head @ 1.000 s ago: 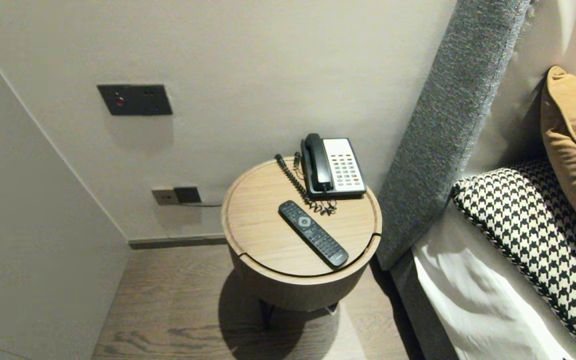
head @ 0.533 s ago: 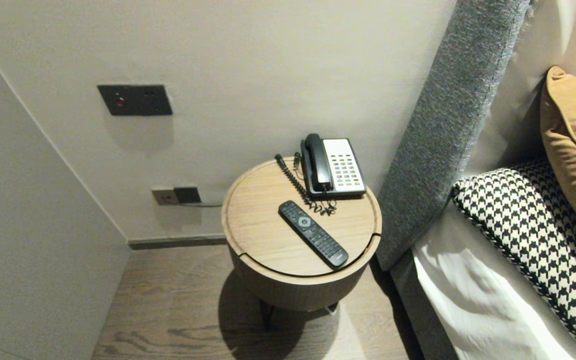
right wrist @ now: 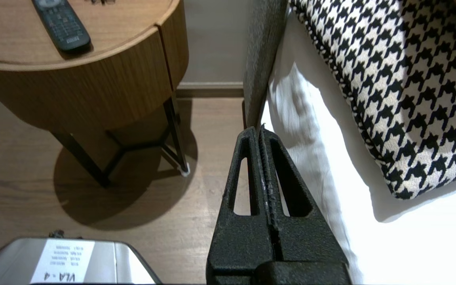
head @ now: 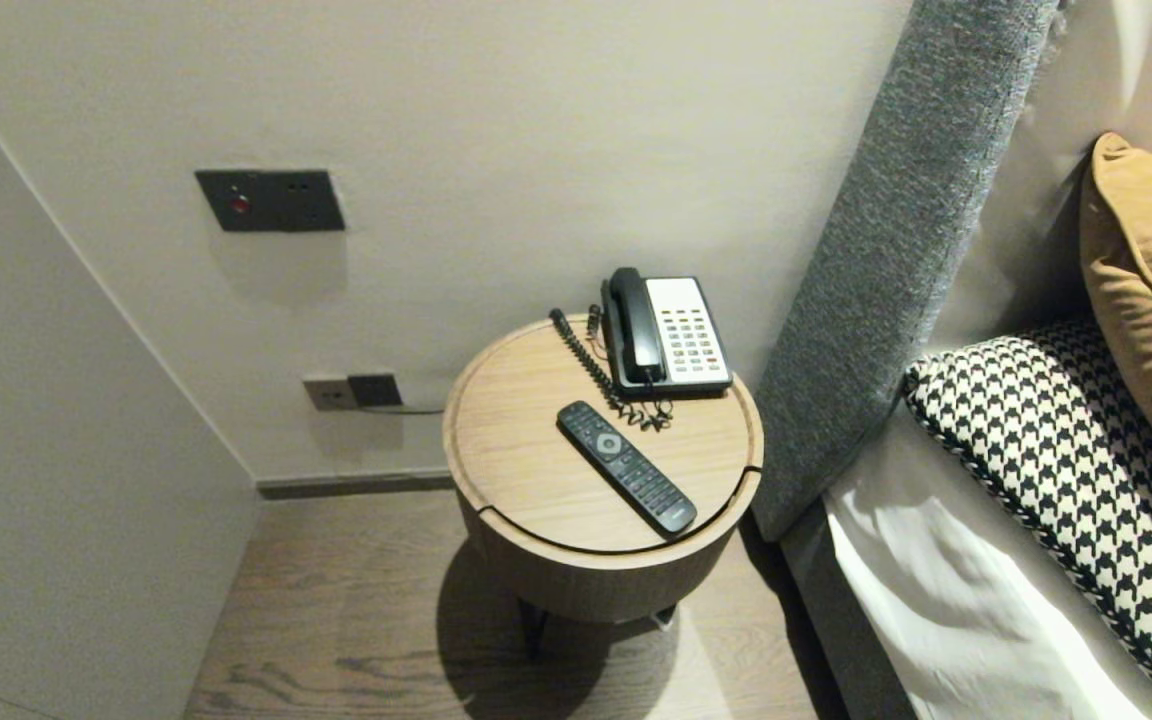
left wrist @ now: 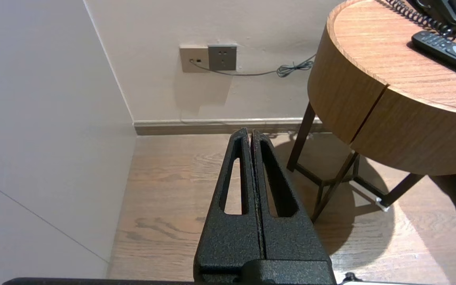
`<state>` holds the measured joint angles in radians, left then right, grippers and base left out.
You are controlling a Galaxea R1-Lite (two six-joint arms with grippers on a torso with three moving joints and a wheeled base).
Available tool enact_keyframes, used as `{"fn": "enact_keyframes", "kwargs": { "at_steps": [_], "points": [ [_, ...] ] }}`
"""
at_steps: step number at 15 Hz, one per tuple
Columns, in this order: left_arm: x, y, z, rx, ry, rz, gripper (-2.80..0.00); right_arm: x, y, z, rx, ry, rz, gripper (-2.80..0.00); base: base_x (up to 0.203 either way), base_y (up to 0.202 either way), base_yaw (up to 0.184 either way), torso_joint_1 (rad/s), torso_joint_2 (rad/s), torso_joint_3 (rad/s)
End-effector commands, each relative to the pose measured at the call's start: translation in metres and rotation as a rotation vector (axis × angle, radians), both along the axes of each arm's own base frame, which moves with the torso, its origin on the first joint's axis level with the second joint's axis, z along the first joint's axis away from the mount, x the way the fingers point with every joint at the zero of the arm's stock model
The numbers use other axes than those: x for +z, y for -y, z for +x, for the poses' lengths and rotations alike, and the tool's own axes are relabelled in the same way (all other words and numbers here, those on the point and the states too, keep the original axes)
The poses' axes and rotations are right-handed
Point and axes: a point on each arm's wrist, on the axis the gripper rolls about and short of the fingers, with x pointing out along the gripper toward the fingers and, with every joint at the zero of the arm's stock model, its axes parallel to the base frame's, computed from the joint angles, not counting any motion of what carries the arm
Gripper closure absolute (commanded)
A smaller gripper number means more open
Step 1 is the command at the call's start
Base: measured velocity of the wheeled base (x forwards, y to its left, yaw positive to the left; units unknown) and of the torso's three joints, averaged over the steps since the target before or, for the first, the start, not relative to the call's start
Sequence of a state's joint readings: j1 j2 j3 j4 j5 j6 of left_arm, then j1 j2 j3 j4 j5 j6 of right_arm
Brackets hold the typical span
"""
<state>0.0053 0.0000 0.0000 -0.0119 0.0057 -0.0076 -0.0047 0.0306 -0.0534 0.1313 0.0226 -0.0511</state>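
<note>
L pincer, R pincer shut; remote unmoved.

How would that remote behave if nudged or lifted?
The remote looks slim and rigid, so it would probably stay stiff and feel light. Lying flat on the smooth wooden table, it would likely slide or spin rather than roll. Its near end sits close to the rim, so a push that way might drop it.
</note>
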Motion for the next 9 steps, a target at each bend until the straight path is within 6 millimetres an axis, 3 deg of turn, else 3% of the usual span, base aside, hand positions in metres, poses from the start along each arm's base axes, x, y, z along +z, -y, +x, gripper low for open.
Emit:
{"fn": "enact_keyframes", "kwargs": {
  "at_steps": [1,9],
  "points": [
    [0.0000,0.0000,0.0000,0.001,0.000,0.000,0.00,-0.0023,0.0000,-0.0018,0.002,0.014,0.002,0.00,0.000,0.000,0.000,0.000,0.00,0.000],
    [-0.0001,0.0000,0.0000,0.001,-0.001,0.000,0.00,-0.0023,0.0000,-0.0020,-0.002,0.016,0.006,0.00,0.000,0.000,0.000,0.000,0.00,0.000]
  ]
}}
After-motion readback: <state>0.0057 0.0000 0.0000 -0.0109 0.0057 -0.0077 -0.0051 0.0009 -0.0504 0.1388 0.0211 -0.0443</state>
